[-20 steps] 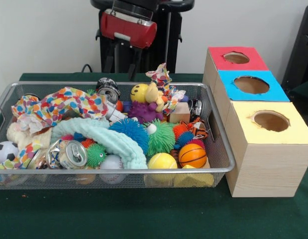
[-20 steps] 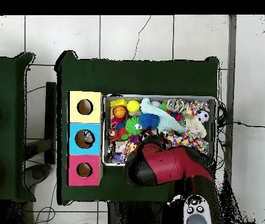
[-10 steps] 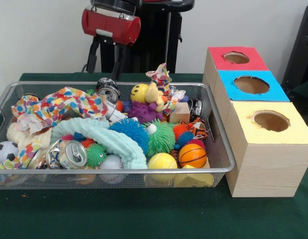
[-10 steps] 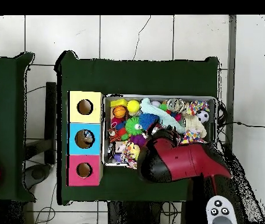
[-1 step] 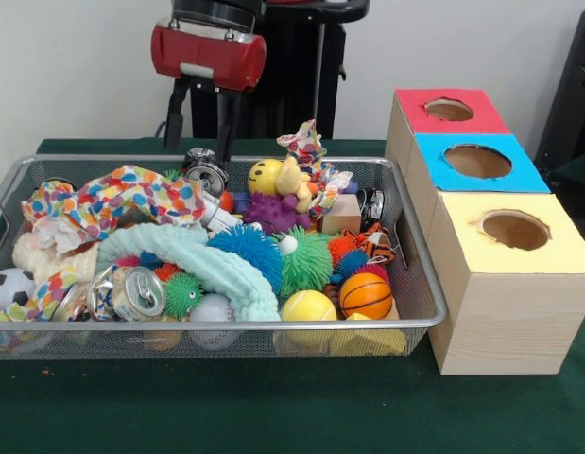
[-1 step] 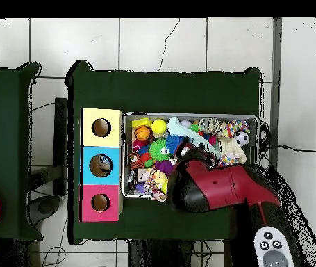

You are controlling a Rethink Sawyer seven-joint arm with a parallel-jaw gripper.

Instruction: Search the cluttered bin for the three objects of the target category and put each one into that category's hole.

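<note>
A: While the red and black arm (image 5: 209,52) hangs over the far rim of the wire-mesh bin (image 5: 417,284), the gripper (image 5: 199,123) shows two dark fingers (image 5: 173,115) set well apart; nothing between them; tips just above a dented metal can (image 5: 206,170), contact not clear.

B: Target category?

A: Cannot tell from the pictures; bin holds mixed clutter. Noted: second can (image 5: 139,291) lying on its side at the front left, shiny, pull-tab end facing out; mint fleecy cloth (image 5: 193,260) curved across the middle; spotted multicolour fabric (image 5: 108,200) bunched at the back left; spiky rubber balls, blue (image 5: 247,248) and green (image 5: 305,262), side by side; smooth yellow ball (image 5: 308,305) touching a small basketball (image 5: 366,294) at the front right; soccer ball (image 5: 8,287) at the left wall.

B: Holes?

A: Wooden box (image 5: 505,312) just beside the bin's right wall; three round holes in a row; yellow top (image 5: 515,230) nearest, blue top (image 5: 477,161) in the middle, red top (image 5: 449,109) farthest. Overhead view: arm covers the bin's robot-side part; gripper hidden.
</note>
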